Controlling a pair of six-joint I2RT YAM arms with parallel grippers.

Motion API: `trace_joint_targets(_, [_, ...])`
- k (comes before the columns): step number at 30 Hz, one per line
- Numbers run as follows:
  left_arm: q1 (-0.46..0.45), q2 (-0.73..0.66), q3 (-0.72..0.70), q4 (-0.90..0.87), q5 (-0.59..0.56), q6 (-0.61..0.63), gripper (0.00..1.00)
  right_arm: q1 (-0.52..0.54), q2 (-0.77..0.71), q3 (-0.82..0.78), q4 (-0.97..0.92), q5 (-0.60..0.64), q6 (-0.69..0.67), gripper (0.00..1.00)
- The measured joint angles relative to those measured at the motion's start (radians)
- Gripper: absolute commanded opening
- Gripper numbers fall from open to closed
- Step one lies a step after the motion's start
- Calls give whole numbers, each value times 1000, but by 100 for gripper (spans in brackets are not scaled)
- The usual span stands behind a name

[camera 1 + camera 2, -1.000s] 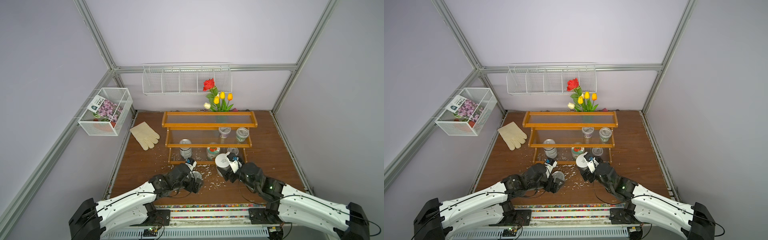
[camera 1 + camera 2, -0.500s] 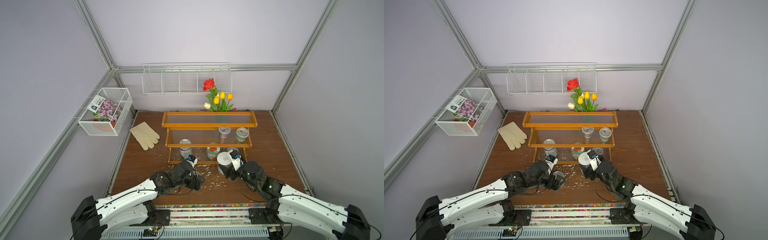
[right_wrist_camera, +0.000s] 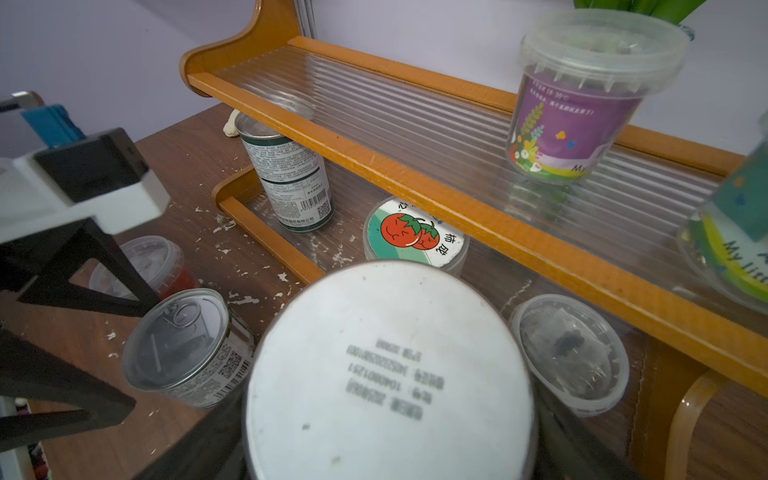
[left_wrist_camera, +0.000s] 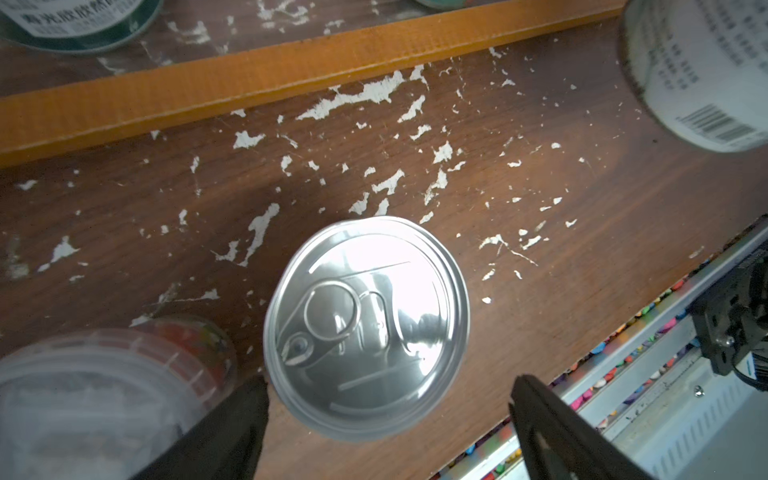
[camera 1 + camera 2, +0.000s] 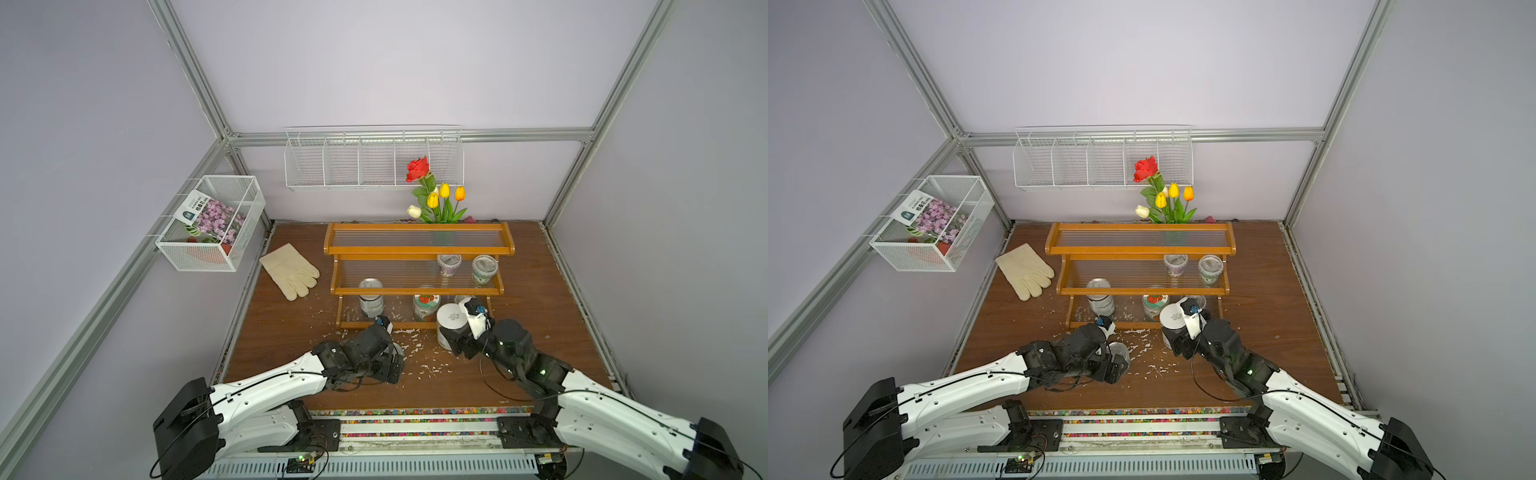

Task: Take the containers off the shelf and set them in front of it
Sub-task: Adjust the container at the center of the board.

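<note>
**A:** What is seen of the room in both top views?

**B:** A brown wooden tabletop, flecked with white chips, is enclosed by pale lilac walls. A white wire rack and a mesh basket are hung on them. A cream glove is laid well out to the side of the left fingers. The orange-brown shelf is stood beyond both pairs of fingers, with flowers behind it.

**A:** And the containers?

**B:** A purple-labelled cup and a green-labelled cup are stood on the middle tier. A tall tin and a red-fruit-lidded jar are stood on the bottom tier. The white-lidded jar is clasped by the right fingers just in front of the shelf. Whether it rests on the tabletop cannot be told. Both arms are stretched low and forward.

**A:** What is shown in the left wrist view?

**B:** A short silver pull-tab tin is seen upright on the tabletop between the left fingers. They are spread wide and released, and a clear gap is left beside one of them. A clear cup with a red band is stood just outside the other.

**A:** And in the right wrist view?

**B:** The space between the right fingers is filled by the printed white lid, with a dark finger pressed against each side. Just beyond them a low clear cup is seen on the bottom tier.
</note>
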State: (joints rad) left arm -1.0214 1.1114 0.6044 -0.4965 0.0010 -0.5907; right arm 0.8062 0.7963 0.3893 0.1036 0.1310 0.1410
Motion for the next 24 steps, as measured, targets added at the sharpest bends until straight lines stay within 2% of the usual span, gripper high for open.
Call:
trace_joint_targets(11, [0,65,2,115,27,1,93,-3,4,-58,70,-35,29,64])
trace_joint_targets(16, [0,125,12,151,43,4,93,-3,52,-115,158,-57,49,65])
trace_joint_targets(24, [0,127,33,176,52,6,94,-4,169,-172,292,-118,78,65])
